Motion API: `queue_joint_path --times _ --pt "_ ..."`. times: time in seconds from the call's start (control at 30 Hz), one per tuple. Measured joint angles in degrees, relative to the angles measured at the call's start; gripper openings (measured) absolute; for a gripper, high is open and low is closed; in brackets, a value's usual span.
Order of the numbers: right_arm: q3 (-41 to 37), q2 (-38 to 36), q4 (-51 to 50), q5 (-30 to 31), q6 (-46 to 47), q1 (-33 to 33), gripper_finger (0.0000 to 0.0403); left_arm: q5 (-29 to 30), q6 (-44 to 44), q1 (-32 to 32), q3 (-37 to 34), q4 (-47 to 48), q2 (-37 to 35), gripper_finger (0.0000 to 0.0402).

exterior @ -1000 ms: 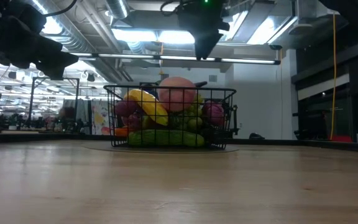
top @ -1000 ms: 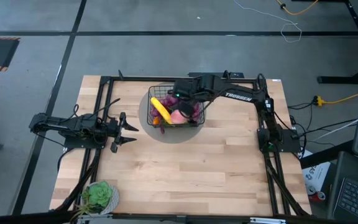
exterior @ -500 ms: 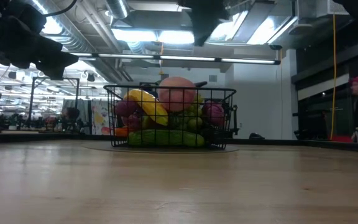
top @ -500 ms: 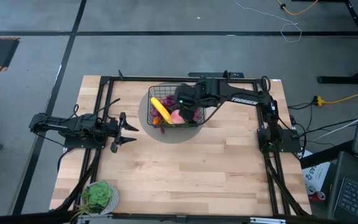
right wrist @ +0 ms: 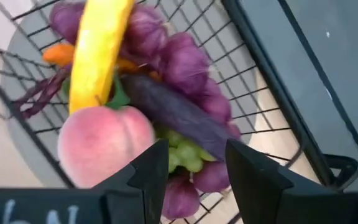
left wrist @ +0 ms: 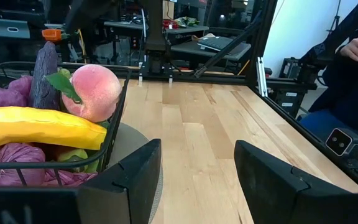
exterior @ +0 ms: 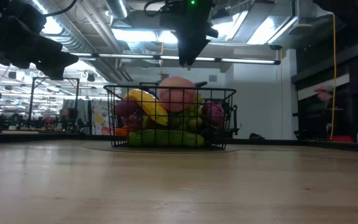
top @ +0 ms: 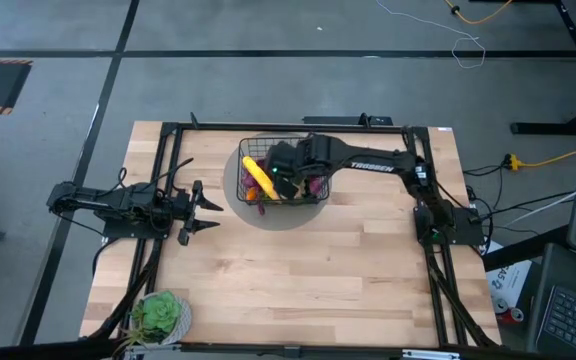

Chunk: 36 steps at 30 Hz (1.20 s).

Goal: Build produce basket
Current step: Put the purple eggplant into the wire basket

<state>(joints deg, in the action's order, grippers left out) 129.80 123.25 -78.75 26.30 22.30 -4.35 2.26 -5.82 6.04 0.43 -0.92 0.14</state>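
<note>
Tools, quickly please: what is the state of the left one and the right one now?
Left tool: open, empty, beside the basket.
Right tool: open, empty, above the peach in the basket.

right arm (top: 368, 162): black links, white TROSSEN lettering on forearm, black cable loop by the elbow
right arm base (top: 446, 222): black block, right edge of frame area, dark cables trailing off
left arm (top: 118, 203): black, bundled black cables looping over the links
left gripper (top: 208, 211): two thin black fingers, pointed tips
wrist-view fingers (left wrist: 126, 180): matte black, angular moulded blocks
right wrist housing (exterior: 188, 25): black, small green LED lit on top, upper centre
</note>
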Motion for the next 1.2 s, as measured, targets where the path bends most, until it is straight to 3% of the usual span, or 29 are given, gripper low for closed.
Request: queue_joint_path --times 0.17,0.4,0.53,0.7,0.83,1.03,1.2 --pt "-2.0 -0.2 -0.4 -0.1 -0.2 -0.3 0.0158 0.0 0.0 0.0 0.0 0.0 0.0 0.0199" --pt "-14.9 -5.9 5.9 -0.6 1.6 -0.1 0.0158 0.0 0.0 0.0 0.0 0.0 0.0 0.0199" --pt "-26.1 -12.1 19.0 -4.3 1.0 0.0 0.0158 0.0 0.0 0.0 0.0 0.0 0.0 0.0199" --pt "-40.9 -22.5 41.5 -14.1 -0.1 0.1 0.0158 0.0 0.0 0.0 0.0 0.0 0.0 0.0199" --pt "-47.7 -29.7 55.0 -19.6 -2.1 -1.2 0.0158 0.0 0.0 0.0 0.0 0.0 0.0 0.0199" --pt "-53.8 -34.4 66.4 -21.2 -6.6 -2.4 0.0158 0.0 0.0 0.0 0.0 0.0 0.0 0.0199" --pt "-63.8 -35.1 75.8 -21.1 -6.0 -3.9 0.0158 0.0 0.0 0.0 0.0 0.0 0.0 0.0199"
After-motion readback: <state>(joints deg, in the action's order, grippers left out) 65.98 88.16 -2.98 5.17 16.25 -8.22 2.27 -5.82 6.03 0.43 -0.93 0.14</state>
